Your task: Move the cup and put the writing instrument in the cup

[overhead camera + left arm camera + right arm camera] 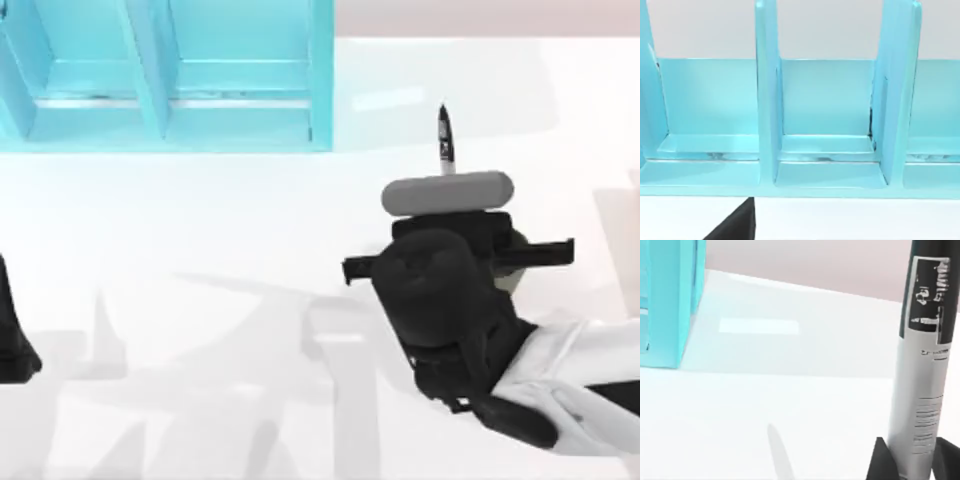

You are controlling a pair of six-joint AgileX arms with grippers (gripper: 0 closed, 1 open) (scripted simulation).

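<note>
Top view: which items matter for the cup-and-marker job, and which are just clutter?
Job:
- marker, held in the right gripper, jaws shut on its barrel
- cup, mostly hidden under the right arm

Clutter:
- blue shelf rack, at the table's far left
- left arm, parked at the left edge

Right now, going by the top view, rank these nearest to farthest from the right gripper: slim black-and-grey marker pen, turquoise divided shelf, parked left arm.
1. slim black-and-grey marker pen, clamped in the right gripper, right side.
2. turquoise divided shelf, back left.
3. parked left arm, left edge.
</note>
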